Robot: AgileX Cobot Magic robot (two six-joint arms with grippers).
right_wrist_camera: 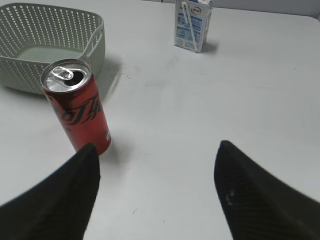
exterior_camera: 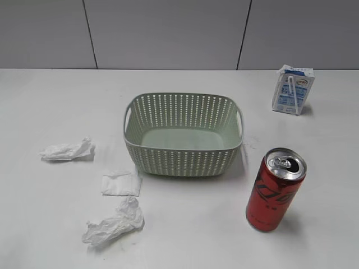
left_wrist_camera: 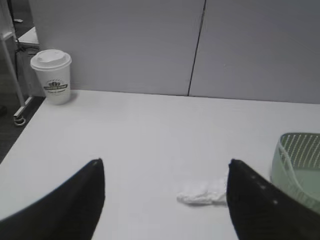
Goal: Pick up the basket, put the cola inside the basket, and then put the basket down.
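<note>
The pale grey-green basket point(exterior_camera: 183, 134) stands empty on the white table, mid-view. It also shows at the right edge of the left wrist view point(left_wrist_camera: 300, 165) and at the top left of the right wrist view point(right_wrist_camera: 50, 47). The red cola can point(exterior_camera: 275, 189) stands upright to the basket's front right, also in the right wrist view point(right_wrist_camera: 76, 111). My left gripper point(left_wrist_camera: 165, 162) is open and empty, well left of the basket. My right gripper point(right_wrist_camera: 156, 145) is open and empty, with the can just beyond its left finger. Neither gripper shows in the exterior view.
A white-and-blue carton point(exterior_camera: 293, 89) stands at the back right, also in the right wrist view point(right_wrist_camera: 192, 25). Crumpled tissues point(exterior_camera: 68, 150), point(exterior_camera: 120, 184), point(exterior_camera: 114, 223) lie left of the basket; one shows in the left wrist view point(left_wrist_camera: 202, 193). A white paper cup point(left_wrist_camera: 52, 76) stands far left.
</note>
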